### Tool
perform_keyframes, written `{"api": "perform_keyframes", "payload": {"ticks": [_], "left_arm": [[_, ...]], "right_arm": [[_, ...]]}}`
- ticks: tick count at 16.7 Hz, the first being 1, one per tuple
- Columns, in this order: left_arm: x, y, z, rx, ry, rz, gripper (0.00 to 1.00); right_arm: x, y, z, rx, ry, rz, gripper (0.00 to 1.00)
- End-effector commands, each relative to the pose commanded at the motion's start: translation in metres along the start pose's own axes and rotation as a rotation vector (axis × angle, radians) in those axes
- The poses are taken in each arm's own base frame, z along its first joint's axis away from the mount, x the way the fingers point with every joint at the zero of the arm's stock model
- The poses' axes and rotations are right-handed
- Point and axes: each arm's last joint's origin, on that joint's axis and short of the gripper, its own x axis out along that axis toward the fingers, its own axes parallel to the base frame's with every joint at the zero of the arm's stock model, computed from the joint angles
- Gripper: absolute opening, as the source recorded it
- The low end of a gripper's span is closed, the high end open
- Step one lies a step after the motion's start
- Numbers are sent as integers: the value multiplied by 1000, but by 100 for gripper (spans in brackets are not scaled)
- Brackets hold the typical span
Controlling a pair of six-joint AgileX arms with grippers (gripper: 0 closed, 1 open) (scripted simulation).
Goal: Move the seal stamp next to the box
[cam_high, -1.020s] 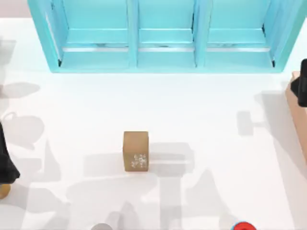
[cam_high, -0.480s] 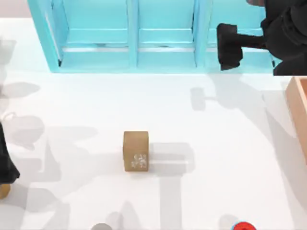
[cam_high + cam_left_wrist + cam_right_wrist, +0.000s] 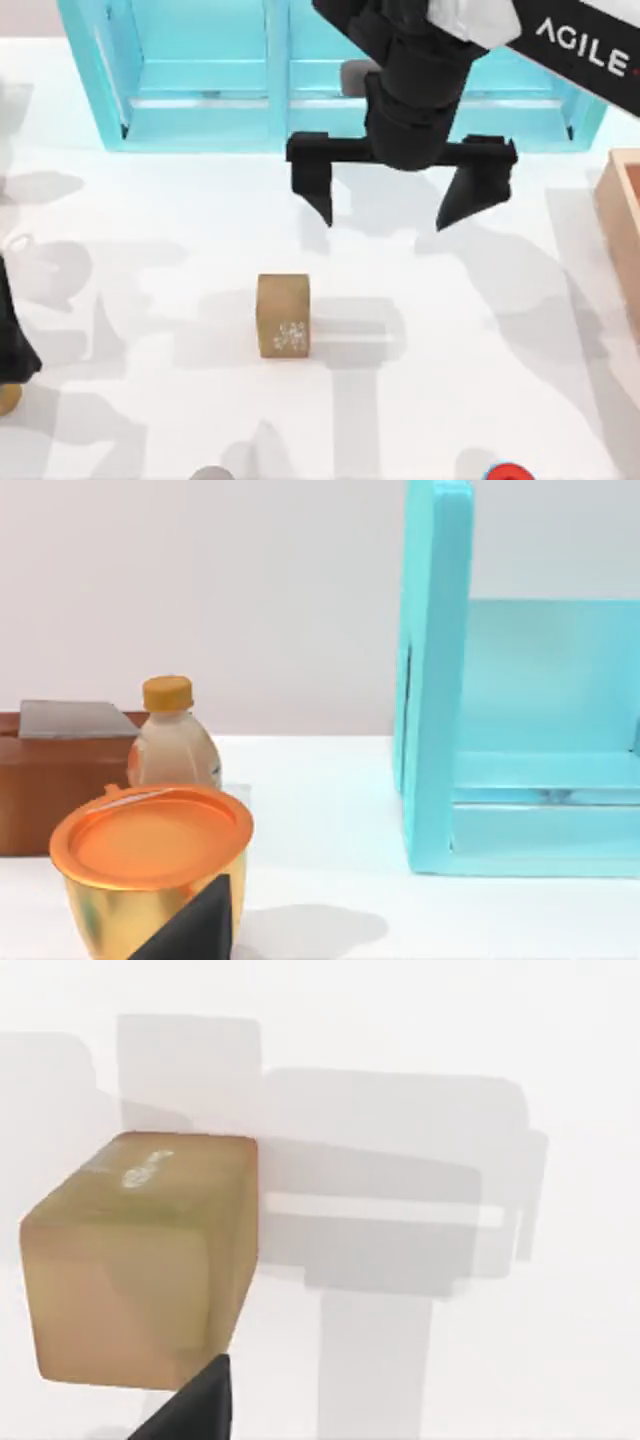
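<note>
The seal stamp (image 3: 283,315), a small tan-brown block with pale carved marks on its near face, stands on the white table left of centre; the right wrist view shows the seal stamp (image 3: 140,1260) close up. My right gripper (image 3: 400,205) hangs open above the table, behind and to the right of the stamp, its dark fingers spread wide with nothing between them. The box (image 3: 622,225), pinkish-tan wood, is cut off by the top view's right edge. My left arm (image 3: 12,340) stays parked at the left edge.
A big turquoise shelf unit (image 3: 340,75) spans the back. A red-and-blue round thing (image 3: 508,472) lies at the front edge. In the left wrist view a gold-orange cup (image 3: 150,870), a small bottle (image 3: 172,745) and a brown block (image 3: 55,780) stand near the shelf's side (image 3: 435,670).
My right arm has swung in from the far right to above the table's middle, behind the stamp, fingers spread. The stamp and left arm have not moved.
</note>
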Motion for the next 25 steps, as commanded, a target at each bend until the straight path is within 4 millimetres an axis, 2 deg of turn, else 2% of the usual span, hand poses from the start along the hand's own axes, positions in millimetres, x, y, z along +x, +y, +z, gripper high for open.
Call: {"api": "perform_keyframes", "payload": {"ticks": [4, 7, 10, 19, 22, 25], "left_arm": [[0, 0, 0, 0, 0, 0, 100], [0, 0, 0, 0, 0, 0, 100], [0, 0, 0, 0, 0, 0, 100], [0, 0, 0, 0, 0, 0, 100], [0, 0, 0, 0, 0, 0, 100], [0, 0, 0, 0, 0, 0, 100]], "right_arm": [[27, 49, -4, 30, 75, -62, 100], [34, 76, -14, 37, 67, -87, 100], [30, 92, -23, 36, 26, -89, 100], [28, 95, -24, 36, 1, -81, 100], [46, 97, -22, 33, -6, -75, 100], [82, 94, -22, 34, 7, -89, 100]]}}
